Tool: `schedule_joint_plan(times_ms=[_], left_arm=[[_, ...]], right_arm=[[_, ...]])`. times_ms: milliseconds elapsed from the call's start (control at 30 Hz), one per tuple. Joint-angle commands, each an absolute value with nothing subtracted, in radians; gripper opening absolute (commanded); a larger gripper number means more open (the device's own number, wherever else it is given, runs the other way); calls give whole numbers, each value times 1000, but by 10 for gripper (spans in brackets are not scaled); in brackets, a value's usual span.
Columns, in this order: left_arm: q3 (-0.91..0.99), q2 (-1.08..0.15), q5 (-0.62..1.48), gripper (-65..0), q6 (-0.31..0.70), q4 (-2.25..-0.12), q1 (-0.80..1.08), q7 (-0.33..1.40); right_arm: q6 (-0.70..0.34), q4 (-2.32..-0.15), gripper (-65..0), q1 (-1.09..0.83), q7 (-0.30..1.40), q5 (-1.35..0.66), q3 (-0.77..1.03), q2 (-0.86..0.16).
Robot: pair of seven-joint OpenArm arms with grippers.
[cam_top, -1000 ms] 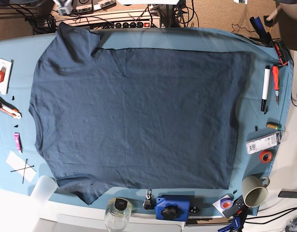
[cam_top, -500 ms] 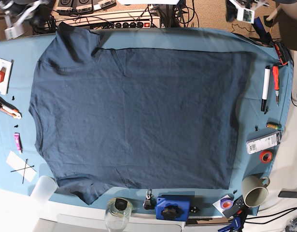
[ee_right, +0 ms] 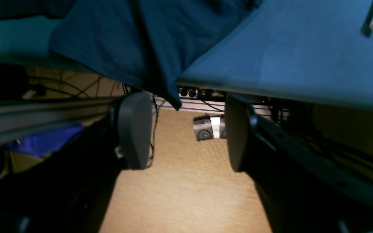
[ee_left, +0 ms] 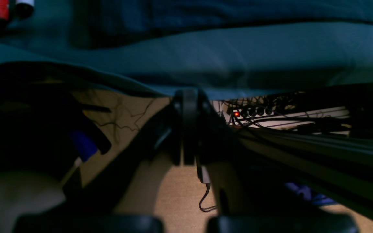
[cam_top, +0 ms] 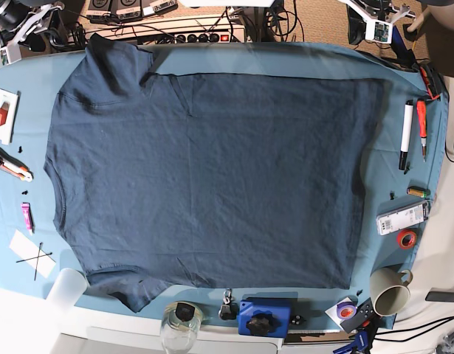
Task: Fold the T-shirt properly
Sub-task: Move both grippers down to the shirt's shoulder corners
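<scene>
Both arms have come into the far corners of the base view since a second ago, when only bits of both showed at the top edge; half a second ago they were already well in view. On that view's left, the right gripper [cam_top: 12, 33] hangs beyond the far left corner of the table, and on its right the left gripper [cam_top: 376, 18] hangs beyond the far right corner.

From the wrist view, the right gripper [ee_right: 186, 131] has its fingers [ee_right: 134, 129] spread wide with nothing between them, over tan floor. A corner of the T-shirt [ee_right: 115, 48] droops off the table edge just above them, not touching.

In its own wrist view the left gripper [ee_left: 188, 126] has its fingers pressed together and holds nothing; the edge of the tablecloth [ee_left: 238, 61] lies just beyond it.

Spread flat and unfolded, the T-shirt [cam_top: 204, 177] covers most of the tablecloth [cam_top: 23, 74], collar to the left, hem to the right, one sleeve at the far left corner and the other at the near left. Nothing touches it. A marker [cam_top: 406, 133] lies to its right, a mug [cam_top: 389, 291] at the near right corner, and a glass [cam_top: 180, 324] on the near edge.
</scene>
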State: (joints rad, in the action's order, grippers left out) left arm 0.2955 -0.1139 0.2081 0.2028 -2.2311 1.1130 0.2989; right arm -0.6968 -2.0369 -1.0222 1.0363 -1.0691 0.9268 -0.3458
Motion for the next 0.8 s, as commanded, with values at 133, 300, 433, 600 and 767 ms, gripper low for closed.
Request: schedule_joint_plan(times_ms=[133,300,433,600,767], left_arm=[[298,-117,214,-650,216,-2247,1126,281],[298,-119,214,-650,234,-2247,1112,281],[298,-119,214,-650,234,-2247,1111,281],[298,-119,214,-650,234,-2247,1110,281],[298,-119,214,-650,234,-2247,1111,281]], right_arm=[[-697,-1982,-299,-885,1052,-1065,937,-322],[-698,-1797,-300,-758,1087,-1110,936,-377],[-698,-1683,-300,-700,1145,-1193,936,-405],[-698,-1591,-300,-648,1192,-1267,915,-410],[-698,-1542,-300,-622,1198,-1271,812,-410]])
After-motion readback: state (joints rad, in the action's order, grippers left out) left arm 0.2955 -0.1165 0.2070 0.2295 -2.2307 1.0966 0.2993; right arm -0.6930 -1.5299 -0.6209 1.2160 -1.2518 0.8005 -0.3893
